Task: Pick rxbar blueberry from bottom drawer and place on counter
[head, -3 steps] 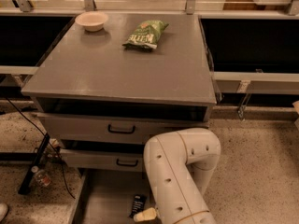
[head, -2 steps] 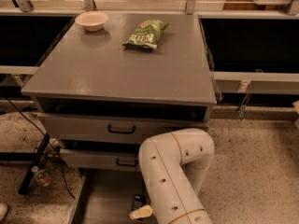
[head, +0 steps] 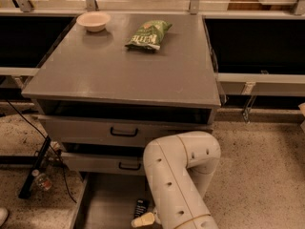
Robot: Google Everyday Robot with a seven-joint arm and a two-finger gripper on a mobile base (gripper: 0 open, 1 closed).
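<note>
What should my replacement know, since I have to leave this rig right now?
The gripper is low inside the open bottom drawer, at the near end of the rxbar blueberry; it does not have hold of the bar.
The bar lies on the drawer floor.
The counter holds a green chip bag and a bowl, but no bar.
Done: drawer open, gripper at the bar.
Left: secure the bar, lift it out, set it on the counter.
</note>
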